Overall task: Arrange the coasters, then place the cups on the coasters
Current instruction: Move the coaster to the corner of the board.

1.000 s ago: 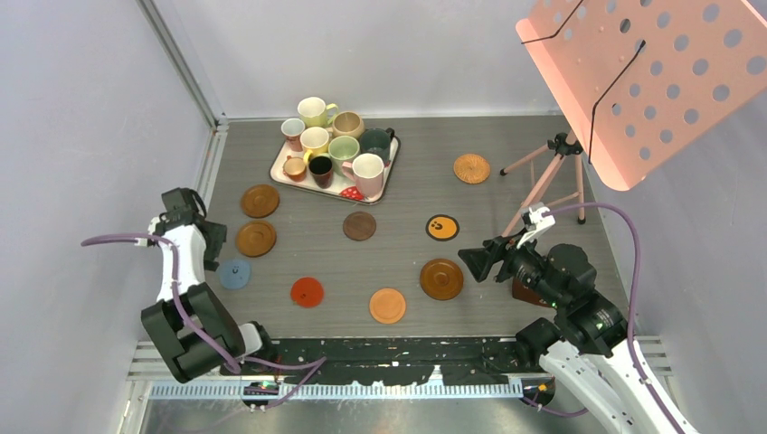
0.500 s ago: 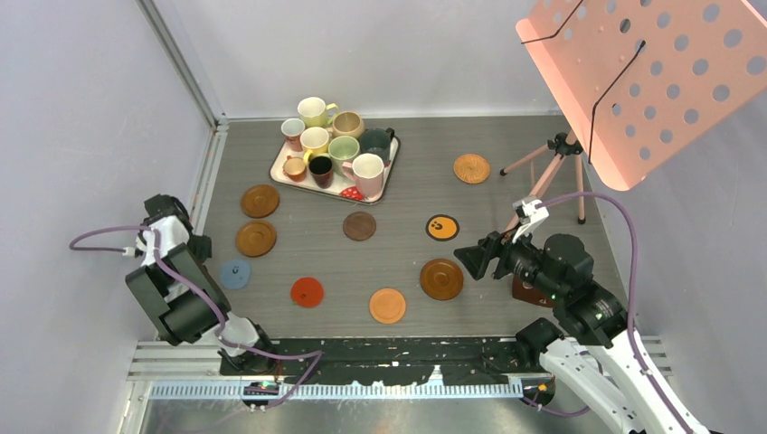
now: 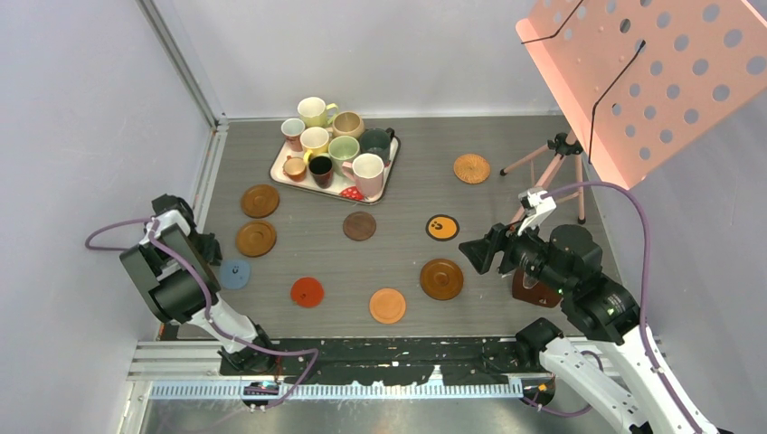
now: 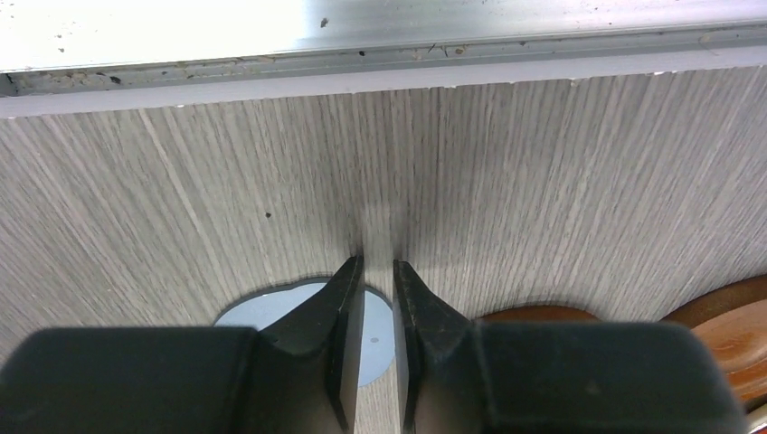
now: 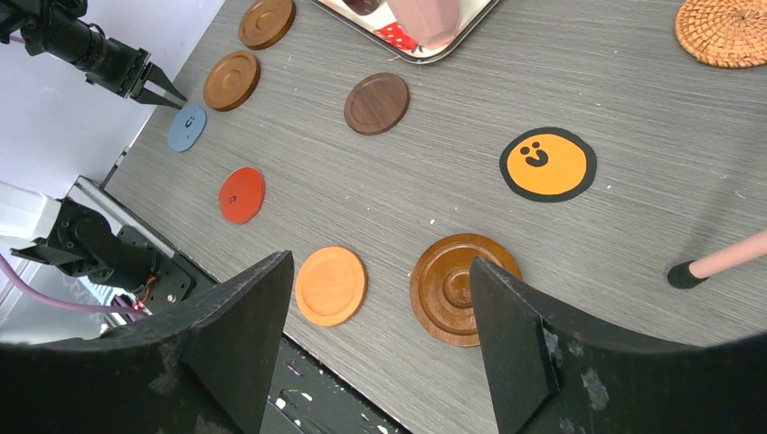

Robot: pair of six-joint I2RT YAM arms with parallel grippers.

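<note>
Several cups (image 3: 344,149) stand together on the white tray (image 3: 387,174) at the back. Coasters lie spread over the table: two brown wooden ones (image 3: 256,239) on the left, a blue-grey one (image 3: 235,273), a red (image 3: 307,292), an orange (image 3: 387,306), a rimmed brown (image 3: 441,279), a dark brown (image 3: 359,225), a black-and-orange (image 3: 441,227) and a wicker one (image 3: 471,168). My left gripper (image 3: 213,255) (image 4: 378,267) is down at the table beside the blue-grey coaster (image 4: 262,309), its jaws empty with only a narrow gap. My right gripper (image 3: 472,253) (image 5: 380,264) hangs wide open and empty to the right of the orange (image 5: 330,285) and rimmed brown (image 5: 457,289) coasters.
A pink tripod (image 3: 552,167) stands at the right under a tilted pink perforated board (image 3: 651,72). A metal rail (image 3: 210,163) and a wall bound the left side. A dark brown thing (image 3: 534,291) lies partly hidden under my right arm.
My left gripper's jaws have narrowed from wide to nearly together while that arm lowered toward the table. My right gripper has risen slightly and stayed open.
</note>
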